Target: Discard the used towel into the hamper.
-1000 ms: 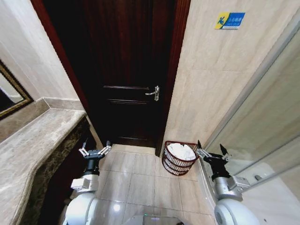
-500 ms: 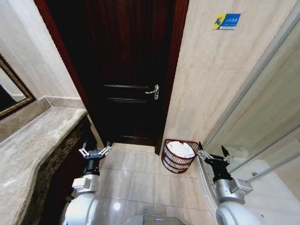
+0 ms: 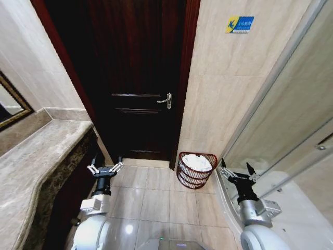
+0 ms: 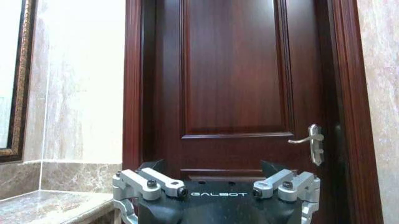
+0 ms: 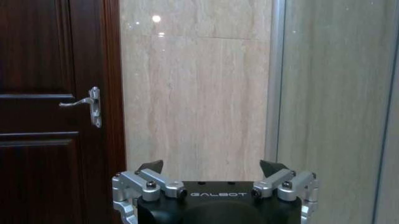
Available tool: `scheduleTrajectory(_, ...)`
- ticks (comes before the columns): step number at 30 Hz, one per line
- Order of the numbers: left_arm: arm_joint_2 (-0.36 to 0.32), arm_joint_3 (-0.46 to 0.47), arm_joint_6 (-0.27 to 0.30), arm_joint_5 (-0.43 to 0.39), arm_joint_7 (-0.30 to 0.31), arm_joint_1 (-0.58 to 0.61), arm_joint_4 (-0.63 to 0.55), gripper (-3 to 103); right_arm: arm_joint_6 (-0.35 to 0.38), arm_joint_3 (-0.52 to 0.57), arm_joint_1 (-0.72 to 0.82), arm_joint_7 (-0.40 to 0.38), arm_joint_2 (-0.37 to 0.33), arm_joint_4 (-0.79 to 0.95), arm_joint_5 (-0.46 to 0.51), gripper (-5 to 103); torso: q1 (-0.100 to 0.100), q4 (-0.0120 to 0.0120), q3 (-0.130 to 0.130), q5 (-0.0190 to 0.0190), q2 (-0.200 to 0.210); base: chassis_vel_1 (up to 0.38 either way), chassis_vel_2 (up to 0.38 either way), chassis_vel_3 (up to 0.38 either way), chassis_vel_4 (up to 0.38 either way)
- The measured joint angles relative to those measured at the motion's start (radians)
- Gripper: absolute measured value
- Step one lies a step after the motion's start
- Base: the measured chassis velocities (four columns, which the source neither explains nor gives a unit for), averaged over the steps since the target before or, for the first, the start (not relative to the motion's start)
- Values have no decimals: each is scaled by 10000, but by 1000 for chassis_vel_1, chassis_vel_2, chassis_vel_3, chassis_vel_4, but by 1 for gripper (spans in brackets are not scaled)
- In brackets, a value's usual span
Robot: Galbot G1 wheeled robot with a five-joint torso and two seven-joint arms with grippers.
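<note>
hamper [image 3: 196, 170] holding white towel [image 3: 196, 162]

A dark wooden door [image 3: 138, 78] with a silver lever handle [image 3: 166, 100] stood ahead, beige marble-look walls [image 3: 223, 94] either side. Pale glossy floor tiles [image 3: 156, 200] caught the light, a stone tabletop [image 3: 36, 166] ran along the left, and a glass partition [image 3: 291, 120] rose on the right.

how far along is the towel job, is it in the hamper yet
It looks done: white towel cloth lies inside the small round reddish-brown open-weave hamper, which stands on the tiled floor by the wall beside the dark wooden door. Nothing is in hand: the left gripper and the right gripper are both open and empty, held low in front of the robot. Nothing appears left to do with the towel.
</note>
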State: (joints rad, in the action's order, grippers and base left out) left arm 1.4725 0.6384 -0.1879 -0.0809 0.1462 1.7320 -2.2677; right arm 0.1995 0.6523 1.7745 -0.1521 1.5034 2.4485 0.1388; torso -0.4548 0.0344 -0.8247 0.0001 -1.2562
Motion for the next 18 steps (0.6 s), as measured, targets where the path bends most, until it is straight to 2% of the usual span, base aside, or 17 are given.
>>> scheduleTrajectory(18,192,-65,64,1,-151,-17,-123,100,4,-5,-2,59,-103,-57,54,100,0,0,0,0,0,22,-18,-23,27)
